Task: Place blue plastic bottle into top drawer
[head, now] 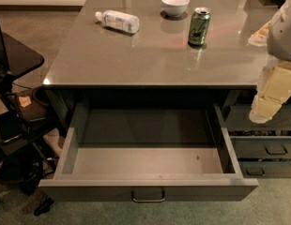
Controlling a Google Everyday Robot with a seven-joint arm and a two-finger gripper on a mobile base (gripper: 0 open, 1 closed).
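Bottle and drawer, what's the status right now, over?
Gripper at right edge, beside desk, far from bottle. Bottle lying on its side, far left of desk top. Drawer pulled open. Can and bowl stand right of bottle.

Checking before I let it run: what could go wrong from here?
1. The bottle lies on its side at the far left of the desk; it may roll when touched.
2. The claw hangs at the right, beside the open drawer and higher than the desk top, so its reach across could knock the can or the bowl.
3. Lowering, the arm might clip the desk edge.
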